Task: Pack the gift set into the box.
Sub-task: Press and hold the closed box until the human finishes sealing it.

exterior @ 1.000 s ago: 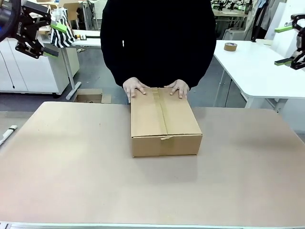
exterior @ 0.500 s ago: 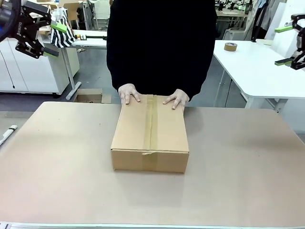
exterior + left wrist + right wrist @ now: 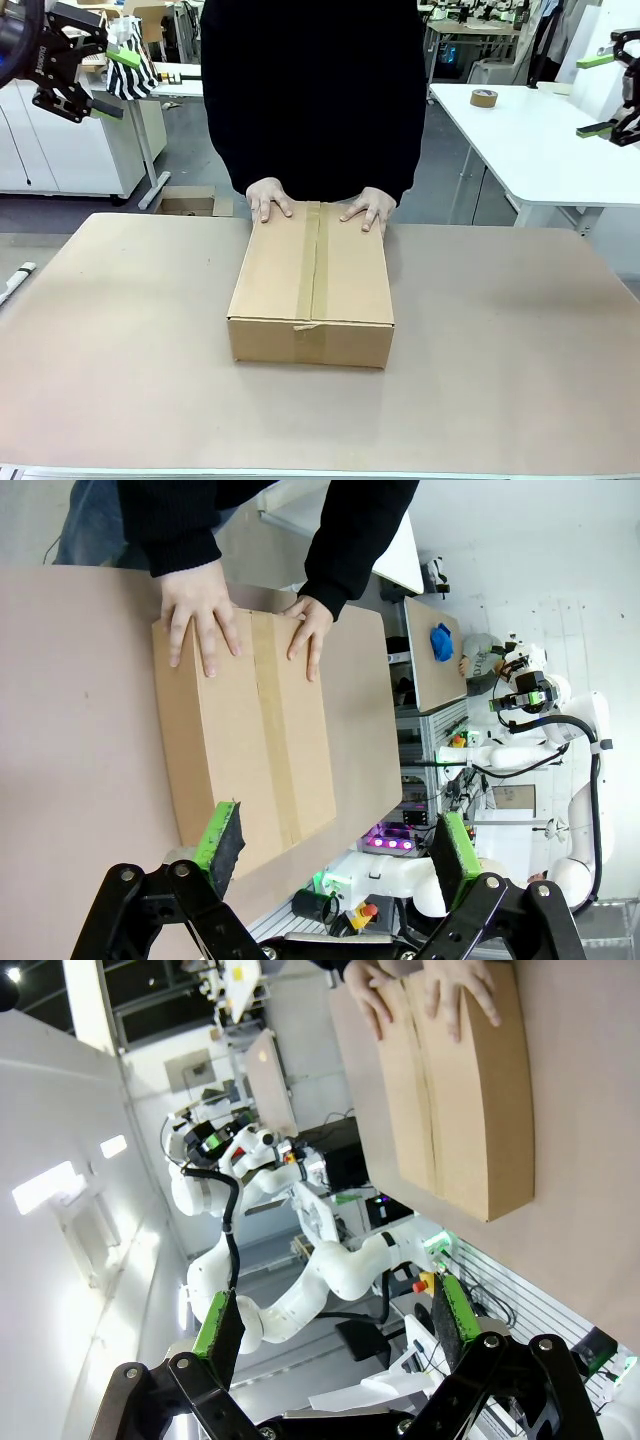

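The box (image 3: pixel 312 285) lies in the middle of the surface (image 3: pixel 120 340), flaps shut and taped, with the person's hands (image 3: pixel 270 198) on its 12 o'clock edge. Our left jaws at 10 o'clock and right jaws at 2 o'clock hang wide, empty. We judge the packing finished, though the contents are hidden.

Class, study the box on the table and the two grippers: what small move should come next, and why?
Probably wait with both arms raised. The box is shut, tape strip along its seam, and the person's hands rest on its far end. The left gripper and right gripper hang open, empty.
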